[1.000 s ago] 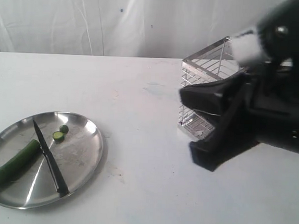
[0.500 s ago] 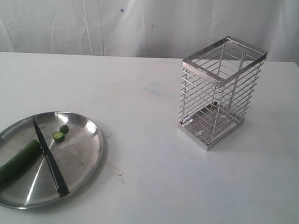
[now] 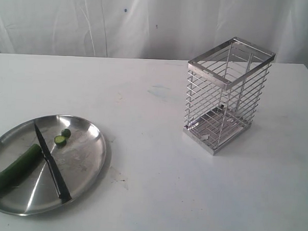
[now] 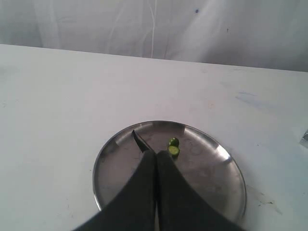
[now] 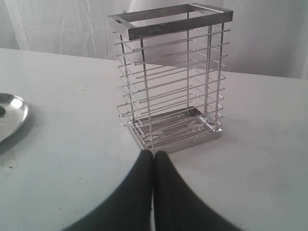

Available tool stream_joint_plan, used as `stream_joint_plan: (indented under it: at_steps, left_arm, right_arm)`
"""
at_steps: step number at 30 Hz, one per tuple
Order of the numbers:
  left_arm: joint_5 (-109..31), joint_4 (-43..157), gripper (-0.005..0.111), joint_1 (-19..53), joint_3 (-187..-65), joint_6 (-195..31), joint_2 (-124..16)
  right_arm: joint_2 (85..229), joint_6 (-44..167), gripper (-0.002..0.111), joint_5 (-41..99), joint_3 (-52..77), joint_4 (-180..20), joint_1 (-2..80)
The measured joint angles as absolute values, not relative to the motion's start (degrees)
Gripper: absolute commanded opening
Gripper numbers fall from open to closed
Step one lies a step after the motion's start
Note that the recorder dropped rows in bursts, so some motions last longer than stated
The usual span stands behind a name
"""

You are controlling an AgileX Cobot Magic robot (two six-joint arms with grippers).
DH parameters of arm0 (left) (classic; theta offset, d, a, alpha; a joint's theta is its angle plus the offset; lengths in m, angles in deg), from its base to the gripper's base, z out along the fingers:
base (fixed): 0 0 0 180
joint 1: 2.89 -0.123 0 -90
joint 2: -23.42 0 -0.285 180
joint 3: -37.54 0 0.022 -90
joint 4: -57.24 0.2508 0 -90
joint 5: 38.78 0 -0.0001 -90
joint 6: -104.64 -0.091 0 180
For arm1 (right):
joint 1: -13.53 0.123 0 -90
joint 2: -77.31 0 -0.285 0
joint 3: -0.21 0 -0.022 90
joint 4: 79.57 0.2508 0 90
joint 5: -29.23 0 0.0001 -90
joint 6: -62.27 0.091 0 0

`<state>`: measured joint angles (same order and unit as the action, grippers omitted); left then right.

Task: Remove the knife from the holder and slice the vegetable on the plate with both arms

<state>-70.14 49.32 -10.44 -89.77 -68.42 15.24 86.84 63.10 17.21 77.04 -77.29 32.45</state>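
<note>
Held back from plate, left claw seemingly closed, empty

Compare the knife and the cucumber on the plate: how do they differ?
The knife is black, thin and pointed; the cucumber is dark green, thick and round-ended. The knife is longer than the cucumber. The cucumber has lost an end; two slices lie beyond it. Both rest flat, side by side, on the steel plate.
</note>
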Motion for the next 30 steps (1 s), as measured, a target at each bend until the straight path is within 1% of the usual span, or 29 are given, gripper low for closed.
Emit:
stream_joint_plan:
  at_steps: [4,26,28,30]
  left_arm:
    - [-70.1,49.3,0.0,-10.4,-89.8,-68.4,15.2]
    - [-70.1,49.3,0.0,-10.4,-89.8,-68.4,15.2]
    - [-69.5,49.3,0.0,-10.4,-89.6,-68.4,15.2]
    - [-65.5,49.3,0.0,-10.4,-88.6,-68.4,15.2]
  right_arm:
    - [86.8,65.7,0.0,17.2,77.0,-77.4,32.4]
    - [86.8,65.7,0.0,17.2,77.0,-77.5,32.4]
    - [86.8,65.7,0.0,17.2,77.0,-77.5,32.4]
    - [86.8,65.7,0.0,17.2,77.0,-77.5,32.4]
